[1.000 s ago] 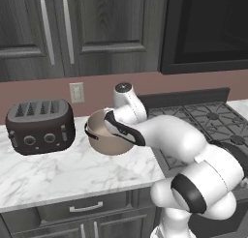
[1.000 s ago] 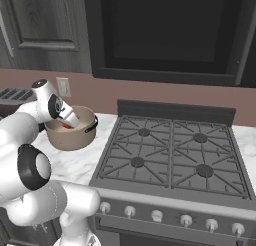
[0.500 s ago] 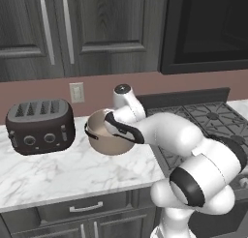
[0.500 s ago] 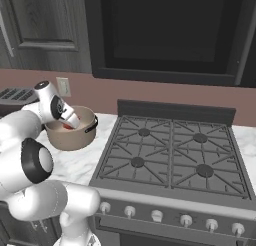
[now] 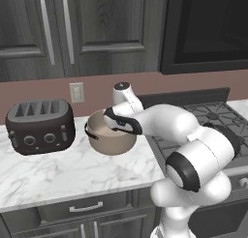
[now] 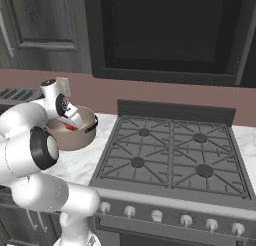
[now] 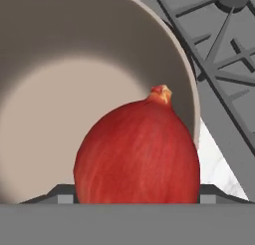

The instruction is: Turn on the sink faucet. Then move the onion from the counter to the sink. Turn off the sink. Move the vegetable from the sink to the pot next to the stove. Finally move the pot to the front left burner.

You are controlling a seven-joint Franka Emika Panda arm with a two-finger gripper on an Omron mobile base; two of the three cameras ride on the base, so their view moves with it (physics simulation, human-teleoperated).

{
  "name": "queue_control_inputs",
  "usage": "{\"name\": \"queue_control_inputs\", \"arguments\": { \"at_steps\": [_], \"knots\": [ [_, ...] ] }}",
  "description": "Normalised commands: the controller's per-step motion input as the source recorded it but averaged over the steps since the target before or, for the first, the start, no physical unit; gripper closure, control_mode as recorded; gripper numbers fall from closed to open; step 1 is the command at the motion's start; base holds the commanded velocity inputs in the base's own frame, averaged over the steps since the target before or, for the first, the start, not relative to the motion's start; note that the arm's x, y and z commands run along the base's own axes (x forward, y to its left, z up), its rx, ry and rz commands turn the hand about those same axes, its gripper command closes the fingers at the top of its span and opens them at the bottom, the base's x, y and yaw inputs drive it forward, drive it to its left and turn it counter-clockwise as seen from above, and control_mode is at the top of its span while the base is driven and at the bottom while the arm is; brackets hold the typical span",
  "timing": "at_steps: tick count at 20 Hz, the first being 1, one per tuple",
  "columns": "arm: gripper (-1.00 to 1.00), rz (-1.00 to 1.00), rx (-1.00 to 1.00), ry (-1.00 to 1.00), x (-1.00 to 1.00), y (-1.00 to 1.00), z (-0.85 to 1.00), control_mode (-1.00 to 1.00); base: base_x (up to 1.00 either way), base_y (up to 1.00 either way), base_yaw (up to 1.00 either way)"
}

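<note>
A grey gas stove (image 6: 170, 155) waits beside the marble counter (image 5: 72, 174), where the tan pot (image 5: 99, 135) stands just left of its grates, close enough for a short transfer to the front left burner. The gripper (image 6: 70, 121) reaches into the pot, jaws set wide around the red onion (image 7: 139, 154), apparently lowering it in rather than dropping it.
</note>
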Motion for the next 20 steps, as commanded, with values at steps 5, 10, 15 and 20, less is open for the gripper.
{"name": "queue_control_inputs", "arguments": {
  "at_steps": [5,10,15,20],
  "knots": [
    [1.00,0.00,0.00,0.16,0.10,0.02,-0.13,-1.00,0.00,0.00,0.00],
    [1.00,0.00,0.00,0.04,0.04,0.08,-0.10,-1.00,0.00,0.00,0.00],
    [1.00,0.00,0.00,0.00,0.00,0.07,-0.10,-1.00,0.00,0.00,0.00],
    [-1.00,0.00,0.00,0.00,0.00,0.00,-0.25,-1.00,0.00,0.00,0.00]
  ]
}}
